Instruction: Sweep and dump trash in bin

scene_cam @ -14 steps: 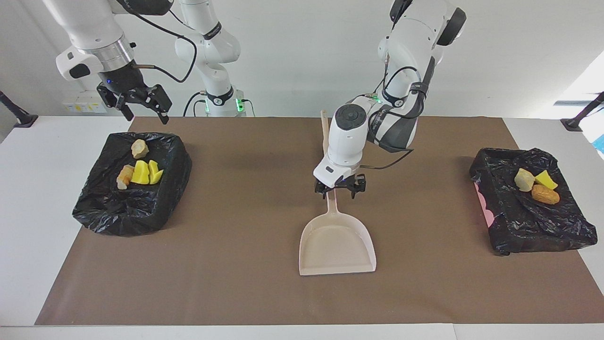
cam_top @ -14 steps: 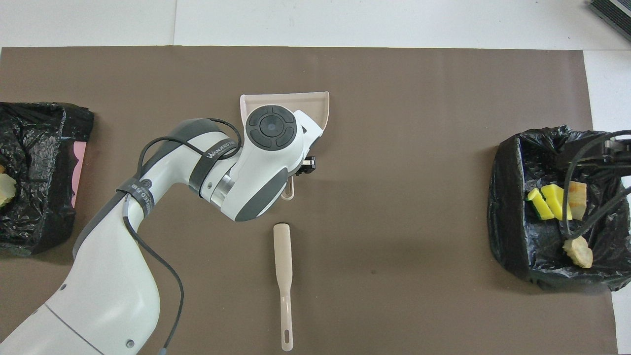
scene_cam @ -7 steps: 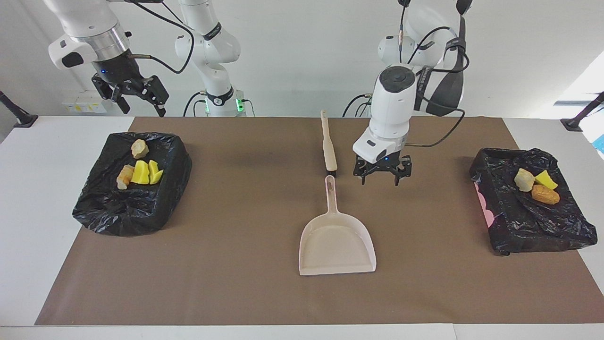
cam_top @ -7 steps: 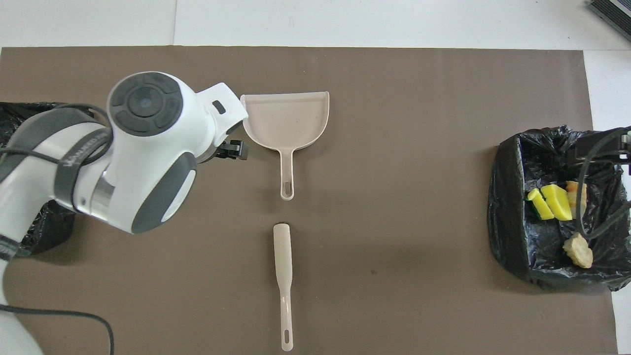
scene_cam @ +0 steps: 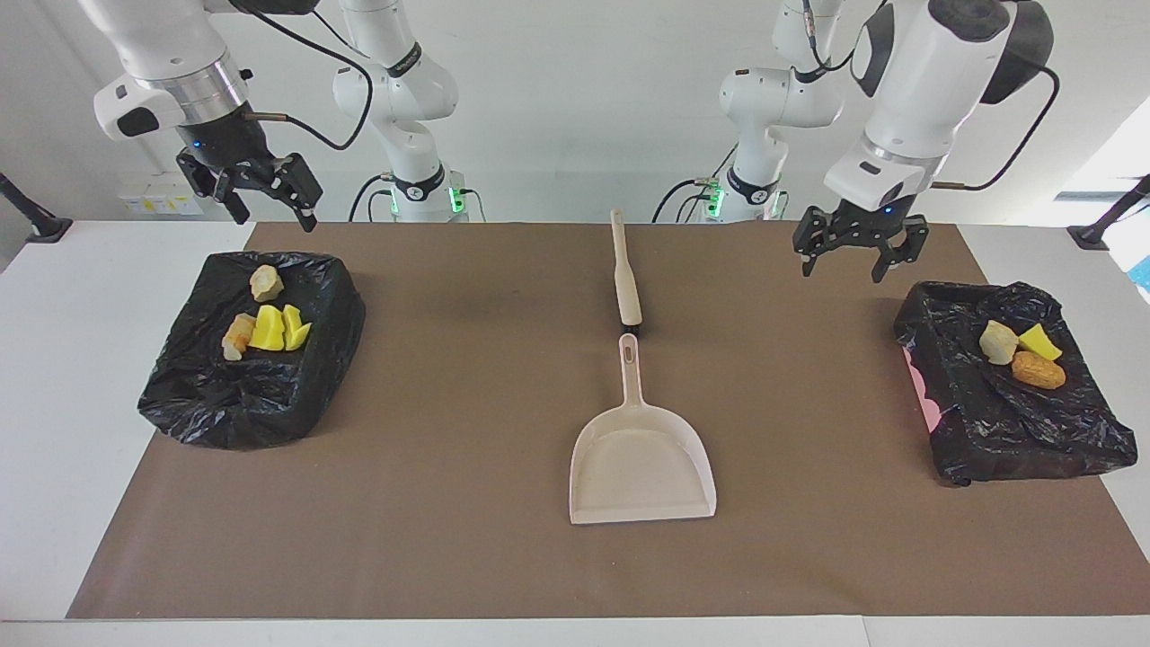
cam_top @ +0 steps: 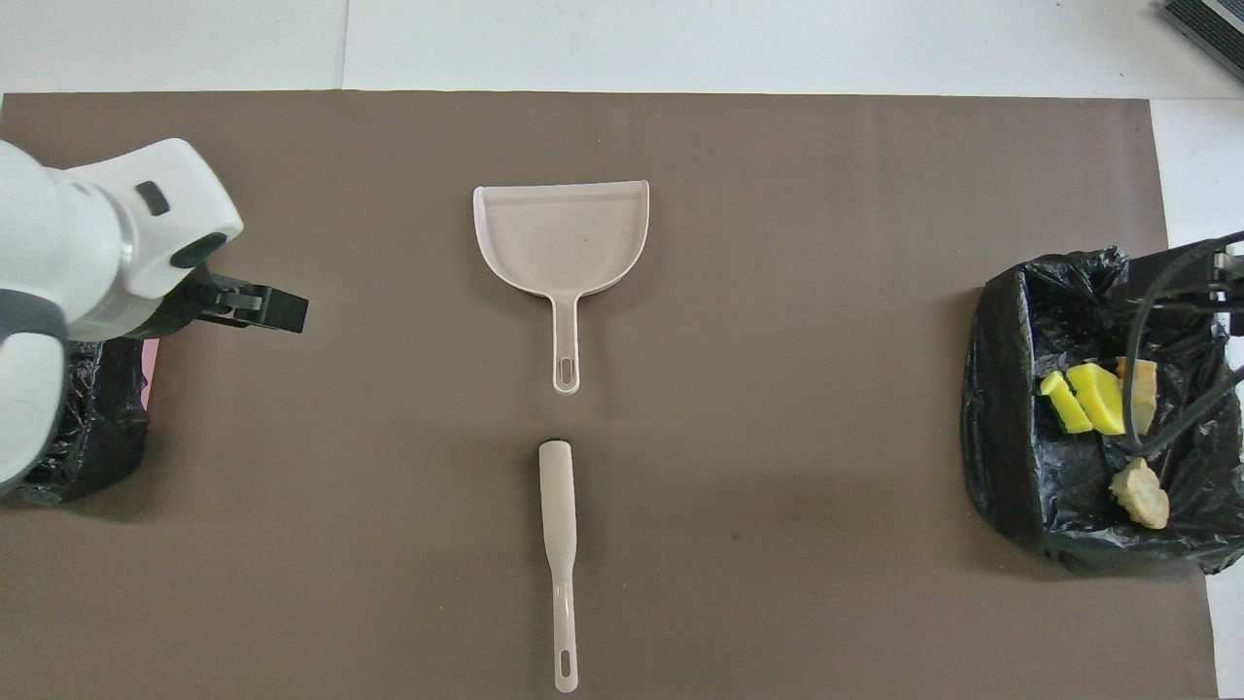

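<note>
The trash is lying in two black-lined bins: four bits [scene_cam: 266,324] in the bin [scene_cam: 252,395] toward the right arm's end of the counter, three [scene_cam: 1024,353] in the bin [scene_cam: 1015,422] toward the left arm's end, so the dumping looks done. The dustpan [scene_cam: 641,460] is resting empty between the bins, the brush [scene_cam: 624,279] lying nearer the robots in line with its handle (apparently set aside). The left hand [scene_cam: 853,247] is hanging open beside its bin; the right hand [scene_cam: 256,189] is hovering open above its bin's edge. No writing is showing legibly.
</note>
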Controlling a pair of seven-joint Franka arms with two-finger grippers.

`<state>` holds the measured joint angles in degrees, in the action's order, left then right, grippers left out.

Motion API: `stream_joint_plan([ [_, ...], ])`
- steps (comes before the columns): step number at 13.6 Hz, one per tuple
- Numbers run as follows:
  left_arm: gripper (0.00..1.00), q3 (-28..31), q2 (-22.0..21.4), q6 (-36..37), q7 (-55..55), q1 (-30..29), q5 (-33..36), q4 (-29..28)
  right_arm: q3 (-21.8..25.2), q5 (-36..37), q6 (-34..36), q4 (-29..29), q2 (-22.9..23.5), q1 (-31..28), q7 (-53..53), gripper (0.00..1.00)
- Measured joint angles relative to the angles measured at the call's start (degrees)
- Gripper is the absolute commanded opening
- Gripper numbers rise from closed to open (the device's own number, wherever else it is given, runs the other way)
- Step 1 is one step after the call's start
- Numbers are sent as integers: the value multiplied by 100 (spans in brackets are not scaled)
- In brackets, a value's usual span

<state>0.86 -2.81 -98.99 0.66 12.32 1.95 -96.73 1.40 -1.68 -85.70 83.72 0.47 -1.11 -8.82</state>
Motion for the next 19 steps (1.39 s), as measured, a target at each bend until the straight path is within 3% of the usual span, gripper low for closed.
stream_joint_plan([
  [3,100,26,-168,382,205,-265,-215,172,10,0,0,0,0,-5,-1,100],
  [9,100,15,-86,1161,408,-564,-281,834,7,0,0,0,0,-2,-1,100],
  [19,100,-245,75,1320,409,-789,-281,1095,5,0,0,0,0,-2,-1,100],
])
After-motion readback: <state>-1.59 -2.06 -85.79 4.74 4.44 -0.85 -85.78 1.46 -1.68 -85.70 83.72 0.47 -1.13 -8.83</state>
